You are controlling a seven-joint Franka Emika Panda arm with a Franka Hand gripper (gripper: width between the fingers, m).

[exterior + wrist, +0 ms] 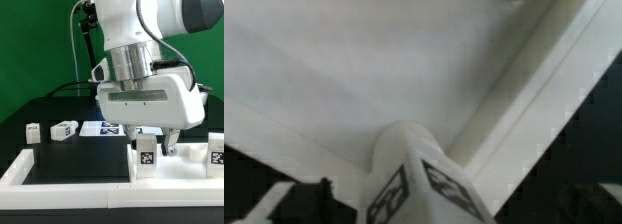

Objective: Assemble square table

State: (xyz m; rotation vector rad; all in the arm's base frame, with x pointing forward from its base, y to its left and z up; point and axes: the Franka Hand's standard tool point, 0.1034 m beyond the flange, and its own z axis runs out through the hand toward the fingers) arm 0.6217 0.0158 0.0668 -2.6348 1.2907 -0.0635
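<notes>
The white square top lies at the front on the exterior view's right, against the white rail. In the wrist view its tray-like inside and raised rim fill the frame. A white tagged leg stands upright at the top's near corner. My gripper is right above it and is open around the leg, which rises between the fingers. Two loose legs lie on the exterior view's left. Another leg stands at the right edge.
The marker board lies flat behind the gripper. White border rails run along the front and the left side of the black table. A green backdrop and cables stand behind the arm.
</notes>
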